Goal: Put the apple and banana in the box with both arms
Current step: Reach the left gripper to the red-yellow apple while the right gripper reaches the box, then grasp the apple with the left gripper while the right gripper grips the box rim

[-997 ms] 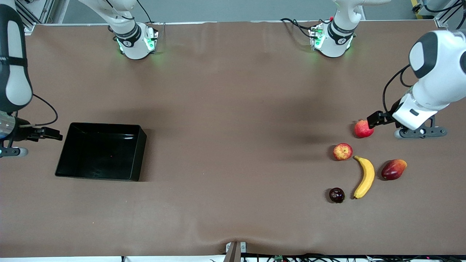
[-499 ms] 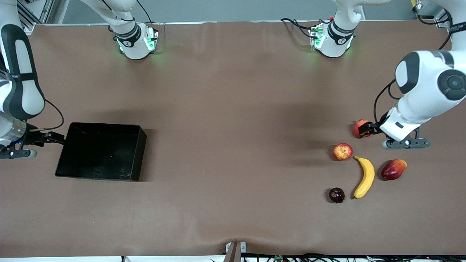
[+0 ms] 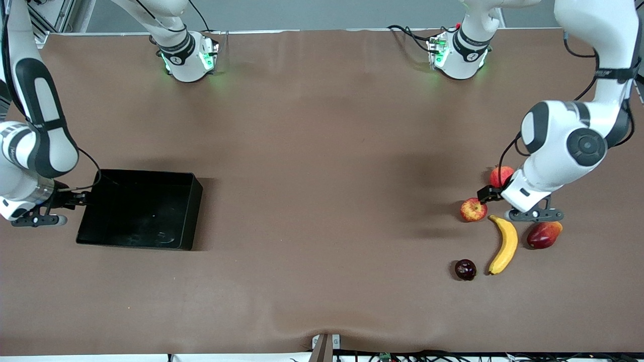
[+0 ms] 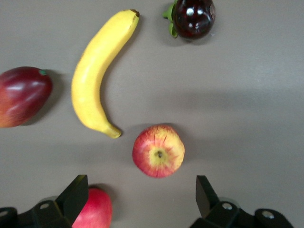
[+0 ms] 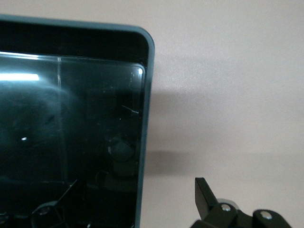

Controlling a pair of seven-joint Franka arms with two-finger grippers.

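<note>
While both hands (image 4: 141,202) (image 5: 128,209) hang spread, one apple (image 3: 473,209), one banana (image 3: 504,244), one box (image 3: 188,188), three other fruits.

We see a red-and-yellow streaked apple (image 4: 158,151), a yellow banana (image 4: 96,72), a glossy black box (image 3: 136,210), and a brown bench (image 3: 322,201).

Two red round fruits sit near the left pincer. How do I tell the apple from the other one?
The apple shows yellow-orange patches; the red fruit is plain red. The apple lies nearer the front camera, beside the banana; the red fruit lies farther. The apple is in full view; the left arm partly covers the red fruit. Both rest on the table.
</note>
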